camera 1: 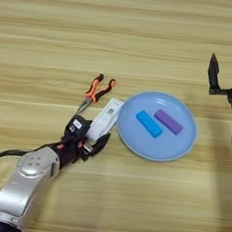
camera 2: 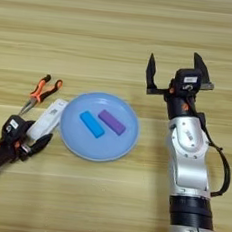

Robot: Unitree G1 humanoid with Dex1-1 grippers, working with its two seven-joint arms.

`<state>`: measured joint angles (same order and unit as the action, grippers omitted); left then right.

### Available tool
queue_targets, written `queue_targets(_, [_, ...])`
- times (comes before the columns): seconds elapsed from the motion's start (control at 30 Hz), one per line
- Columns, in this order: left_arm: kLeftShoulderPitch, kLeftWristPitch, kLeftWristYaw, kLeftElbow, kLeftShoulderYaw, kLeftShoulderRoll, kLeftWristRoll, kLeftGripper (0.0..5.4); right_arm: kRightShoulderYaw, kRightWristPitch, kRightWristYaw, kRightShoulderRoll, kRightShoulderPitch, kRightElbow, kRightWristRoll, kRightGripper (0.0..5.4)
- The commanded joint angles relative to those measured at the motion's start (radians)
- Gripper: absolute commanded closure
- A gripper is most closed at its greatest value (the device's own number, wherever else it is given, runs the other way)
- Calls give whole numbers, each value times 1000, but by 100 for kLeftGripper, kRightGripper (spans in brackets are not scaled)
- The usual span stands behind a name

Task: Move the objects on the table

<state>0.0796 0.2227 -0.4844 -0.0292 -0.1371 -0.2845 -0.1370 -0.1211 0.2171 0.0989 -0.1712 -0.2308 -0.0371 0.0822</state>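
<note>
Plate (camera 1: 186, 140): blue block (camera 1: 149, 123), purple block (camera 1: 168, 121) deposited. White bar (camera 1: 104, 118): outstanding, left tool (camera 1: 91, 141) closing on it. Right tool (camera 2: 177, 73): agape, idle.

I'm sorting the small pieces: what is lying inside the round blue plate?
Inside the round light-blue plate lie two short blocks side by side: a bright-blue rectangular block and a purple rectangular block. Anything beneath them is covered.
</note>
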Motion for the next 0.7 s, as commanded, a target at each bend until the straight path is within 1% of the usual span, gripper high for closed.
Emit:
queue_targets(0.03, [4,18,-3,25,-5,14,-6,252,-3,-14,0,0,-11,9,4,0])
queue_targets(0.7, [-20,-26,14,58,4,33,12,255,-10,-6,7,-5,-23,-10,9,0])
